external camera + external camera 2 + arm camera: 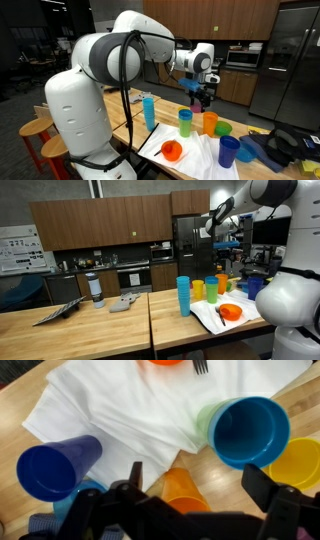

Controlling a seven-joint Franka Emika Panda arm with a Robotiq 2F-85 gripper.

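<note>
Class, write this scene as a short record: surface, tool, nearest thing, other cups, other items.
Surface: wooden table with a white cloth
Tool: gripper, fingers open, holding nothing
Nearest thing: orange cup, below and between the fingers
Other cups: dark blue cup, light blue cup, yellow cup
Other items: orange bowl on the cloth
</note>
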